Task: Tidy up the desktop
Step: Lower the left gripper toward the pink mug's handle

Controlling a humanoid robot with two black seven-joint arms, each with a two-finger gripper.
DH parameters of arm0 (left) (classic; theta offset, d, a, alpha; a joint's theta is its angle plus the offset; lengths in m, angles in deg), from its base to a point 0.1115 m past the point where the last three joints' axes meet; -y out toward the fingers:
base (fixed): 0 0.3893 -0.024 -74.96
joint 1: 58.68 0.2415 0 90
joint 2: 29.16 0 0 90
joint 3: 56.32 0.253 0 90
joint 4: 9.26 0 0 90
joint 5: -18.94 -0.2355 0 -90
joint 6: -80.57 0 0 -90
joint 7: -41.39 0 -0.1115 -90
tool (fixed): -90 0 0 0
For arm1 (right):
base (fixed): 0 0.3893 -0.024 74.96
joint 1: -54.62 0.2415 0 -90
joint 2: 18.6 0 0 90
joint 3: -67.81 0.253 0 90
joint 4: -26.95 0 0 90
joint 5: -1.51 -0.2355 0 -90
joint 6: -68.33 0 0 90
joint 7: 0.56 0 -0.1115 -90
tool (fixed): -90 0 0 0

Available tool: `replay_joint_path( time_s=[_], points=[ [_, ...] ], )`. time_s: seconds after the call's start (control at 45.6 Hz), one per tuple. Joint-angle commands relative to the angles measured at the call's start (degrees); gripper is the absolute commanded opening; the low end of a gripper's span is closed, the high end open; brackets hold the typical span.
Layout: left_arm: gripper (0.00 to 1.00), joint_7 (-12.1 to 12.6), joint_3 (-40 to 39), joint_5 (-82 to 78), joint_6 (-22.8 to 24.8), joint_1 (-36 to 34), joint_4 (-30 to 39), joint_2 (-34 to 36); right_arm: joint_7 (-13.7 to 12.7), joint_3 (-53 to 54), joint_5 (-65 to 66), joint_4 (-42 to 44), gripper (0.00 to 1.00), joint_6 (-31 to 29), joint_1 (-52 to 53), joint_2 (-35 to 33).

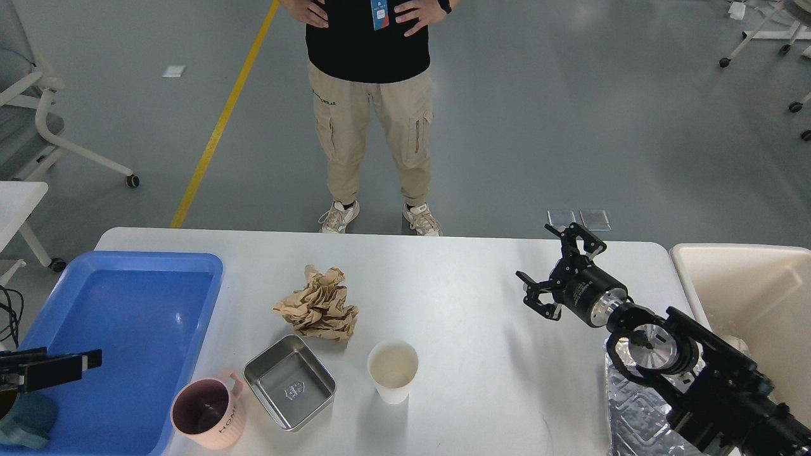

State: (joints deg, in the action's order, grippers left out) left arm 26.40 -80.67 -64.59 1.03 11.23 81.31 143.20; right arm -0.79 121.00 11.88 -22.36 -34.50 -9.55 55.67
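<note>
Right end effector (557, 269) spread wide, empty, facing 10 o'clock toward the table's far edge; idle. Left end effector (60, 367) empty, over the blue tray; fingers indistinct: cannot tell whether open or closed.

A robotics test lab or workshop hall is suggested: a grey sealed floor (570, 114) marked with a yellow line (222, 120), wheeled office chairs (38, 120) at the edges, and a white desk (481, 316) set out in open space. A badge-wearing person (370, 95) is seen standing opposite, watching.
</note>
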Motion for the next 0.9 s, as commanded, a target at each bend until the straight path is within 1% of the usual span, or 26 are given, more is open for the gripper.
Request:
replay_joint_path(
  time_s=[0.0, 0.066, 0.153, 0.241, 0.46, 0.636, 0.658, 0.702, 0.877],
  points=[
    [0.97, -1.01, 0.1, -7.68, 2.19, -1.27, -1.36, -2.99, 0.06, 0.08, 0.0, -0.08, 1.0, 0.0, 0.0, 0.0],
    [0.97, -1.27, 0.18, -10.24, 3.51, -1.62, -2.24, -4.22, 0.06, 0.08, 0.0, -0.08, 1.0, 0.09, 0.0, 0.09],
    [0.96, -2.85, 0.18, -12.44, 5.53, -2.23, -3.03, -5.98, 0.06, -0.01, 0.0, -0.08, 1.0, 0.09, 0.0, 0.09],
    [0.93, -3.56, 0.27, -14.28, 7.2, -3.29, -3.82, -7.73, 0.06, 0.08, 0.0, -0.08, 1.0, 0.09, 0.09, 0.0],
    [0.91, -3.65, 0.54, -16.04, 11.68, -7.59, -7.33, -13.36, 0.06, -0.01, 0.17, -0.08, 1.0, 0.09, 0.18, 0.0],
    [0.88, -3.91, 0.8, -18.59, 14.23, -9.97, -10.58, -19.6, 0.06, -0.01, 0.61, -0.08, 1.0, 0.09, 0.09, 0.0],
    [0.87, -3.91, 1.06, -18.94, 14.93, -10.49, -11.28, -21.34, 0.06, 0.08, 0.79, -0.08, 1.0, 0.09, 0.09, 0.0],
    [0.85, -3.91, 1.68, -19.03, 15.02, -10.76, -11.9, -22.5, 0.06, 0.08, 0.88, -0.17, 1.0, 0.17, 0.0, 0.0],
    [0.85, -4.0, 5.1, -20.88, 15.02, -12.16, -13.84, -25.32, 0.06, 0.08, 0.88, -0.35, 1.0, 0.26, -0.08, -0.18]
  ],
)
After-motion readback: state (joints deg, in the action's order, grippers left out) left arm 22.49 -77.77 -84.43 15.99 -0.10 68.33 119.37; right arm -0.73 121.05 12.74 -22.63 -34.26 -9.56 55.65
